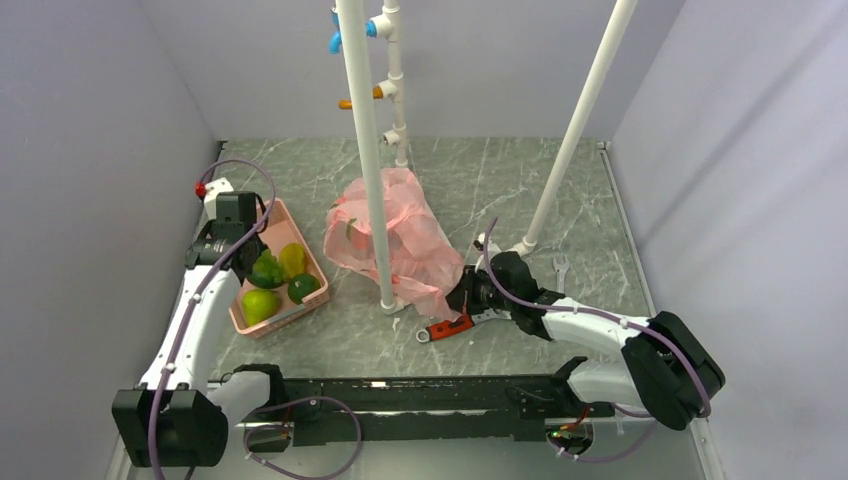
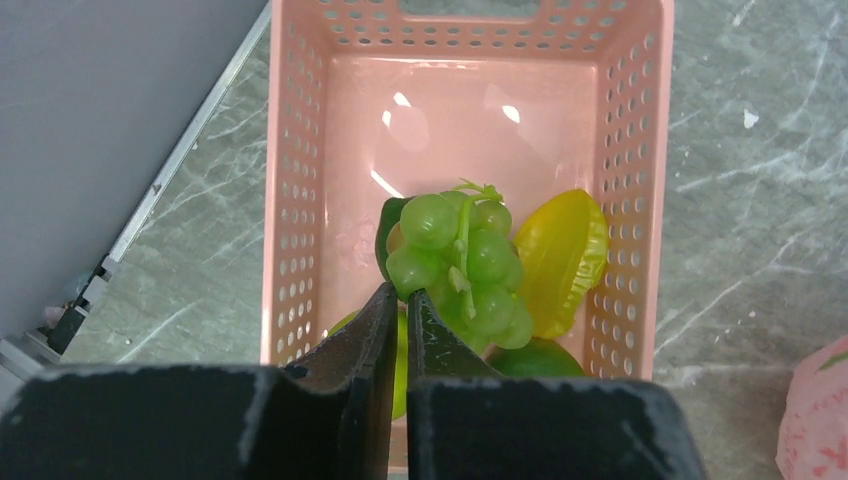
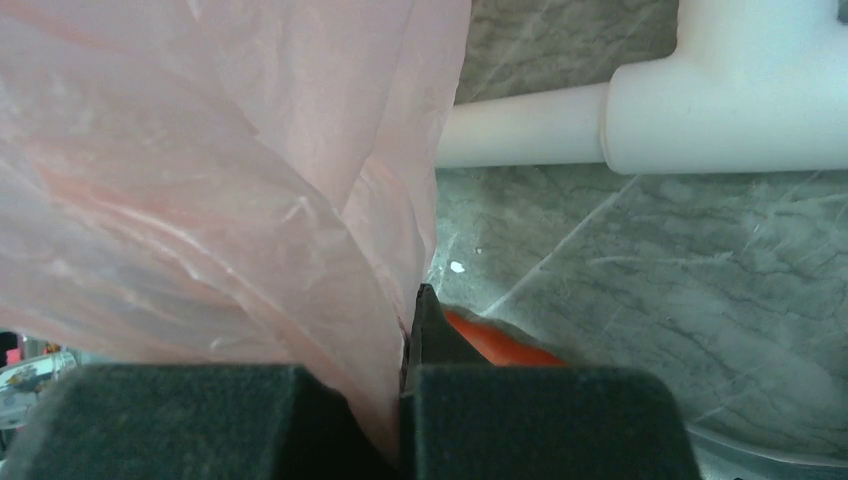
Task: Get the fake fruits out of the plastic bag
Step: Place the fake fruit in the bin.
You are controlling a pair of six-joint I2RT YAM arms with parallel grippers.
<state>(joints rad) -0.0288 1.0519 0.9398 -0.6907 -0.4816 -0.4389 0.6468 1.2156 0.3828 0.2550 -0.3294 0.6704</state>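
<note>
**Fruits in the basket, right jaws clamped on the bag**

Seen from above, the pink slotted basket lies at 9 o'clock on the grey marbled counter. Five fake fruits lie inside it. The left arm reaches over the basket from 7 o'clock.

In the left wrist view, a green grape bunch lies on top of the pile. A yellow starfruit touches it at 3 o'clock, and three rounder green pieces are partly hidden beneath. The left jaws stand only a thin slit apart, with their tips right against the bunch. Whether they pinch any of it cannot be told.

The plastic bag is slumped near the middle of the counter, against a white upright pipe. A small green patch shows through the film at the bag's 9 o'clock side.

The right jaws are at the bag's 4 o'clock corner, closed on a fold of the pink film, as the right wrist view shows. A red wrench lies on the counter just beside them at 7 o'clock. A silver spanner lies apart at 3 o'clock
</note>
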